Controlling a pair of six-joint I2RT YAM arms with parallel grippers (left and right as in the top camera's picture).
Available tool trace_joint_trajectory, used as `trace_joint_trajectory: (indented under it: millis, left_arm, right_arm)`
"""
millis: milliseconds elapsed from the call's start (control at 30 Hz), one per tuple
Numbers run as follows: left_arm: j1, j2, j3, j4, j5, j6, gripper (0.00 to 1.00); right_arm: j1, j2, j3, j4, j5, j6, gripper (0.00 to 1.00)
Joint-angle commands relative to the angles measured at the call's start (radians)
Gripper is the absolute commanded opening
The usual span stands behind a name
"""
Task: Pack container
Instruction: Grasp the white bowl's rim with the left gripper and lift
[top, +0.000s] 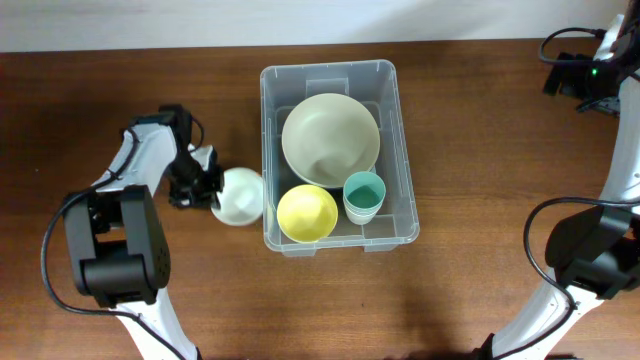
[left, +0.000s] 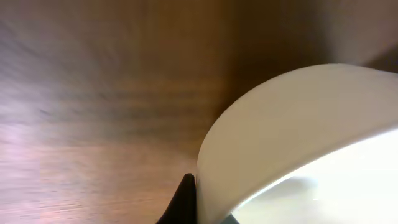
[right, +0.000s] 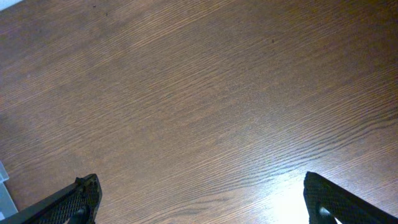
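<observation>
White bowl (top: 240, 195) sits pinched at its rim by the left gripper (top: 210, 188), at 9 o'clock of the clear container (top: 402, 150), which stands mid-table holding a beige bowl (top: 330, 138), yellow bowl (top: 307, 213) and teal cup (top: 364, 196). At 2 o'clock the right gripper (right: 199, 190) gapes wide, holding nothing, over the wooden table (top: 100, 100)

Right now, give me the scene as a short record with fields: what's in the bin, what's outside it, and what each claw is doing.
container: clear bin, middle of the table
inside: large pale bowl, yellow bowl, teal cup, all open side up
outside: white bowl, close beside the bin's left wall
left claw: appears shut on the white bowl's rim
right claw: open, holding nothing, over bare wood
not yet packed: white bowl
</observation>
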Motion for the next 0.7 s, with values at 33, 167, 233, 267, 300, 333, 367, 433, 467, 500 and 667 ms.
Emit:
trace_joint_trajectory:
  millis: [33, 167, 233, 267, 300, 333, 367, 433, 467, 500, 667]
  left_arm:
    - [0.001, -0.097, 0.164, -0.028, -0.035, -0.055, 0.01]
    - [-0.026, -0.152, 0.336, -0.089, -0.038, -0.055, 0.01]
    - [-0.056, -0.169, 0.398, -0.114, -0.038, -0.054, 0.01]
    - [-0.078, -0.175, 0.428, -0.127, -0.038, -0.054, 0.01]
    - [-0.101, -0.180, 0.449, -0.137, -0.038, -0.054, 0.01]
    - [-0.132, -0.184, 0.469, -0.149, -0.038, -0.054, 0.01]
    - [-0.161, -0.185, 0.481, -0.161, -0.038, -0.054, 0.01]
    - [-0.224, -0.185, 0.489, -0.189, -0.038, -0.054, 0.01]
    - [-0.257, -0.185, 0.488, -0.207, -0.038, -0.054, 0.01]
    - [-0.285, -0.185, 0.488, -0.223, -0.039, -0.054, 0.01]
    - [-0.443, -0.184, 0.488, -0.302, -0.073, -0.145, 0.01]
  right_arm:
    - [0.000, -0.014, 0.015, 0.003, -0.002, 0.008, 0.99]
    - [0.000, -0.014, 0.015, 0.003, -0.002, 0.008, 0.99]
    - [0.000, -0.014, 0.015, 0.003, -0.002, 0.008, 0.99]
    - [0.000, -0.014, 0.015, 0.003, -0.002, 0.008, 0.99]
    - [0.000, -0.014, 0.015, 0.003, -0.002, 0.008, 0.99]
    - [0.000, -0.014, 0.015, 0.003, -0.002, 0.008, 0.99]
    - [0.000, -0.014, 0.015, 0.003, -0.002, 0.008, 0.99]
    - [0.000, -0.014, 0.015, 0.003, -0.002, 0.008, 0.99]
    - [0.000, -0.014, 0.015, 0.003, -0.002, 0.008, 0.99]
    - [0.000, -0.014, 0.015, 0.003, -0.002, 0.008, 0.99]
    - [0.000, -0.014, 0.015, 0.003, -0.002, 0.008, 0.99]
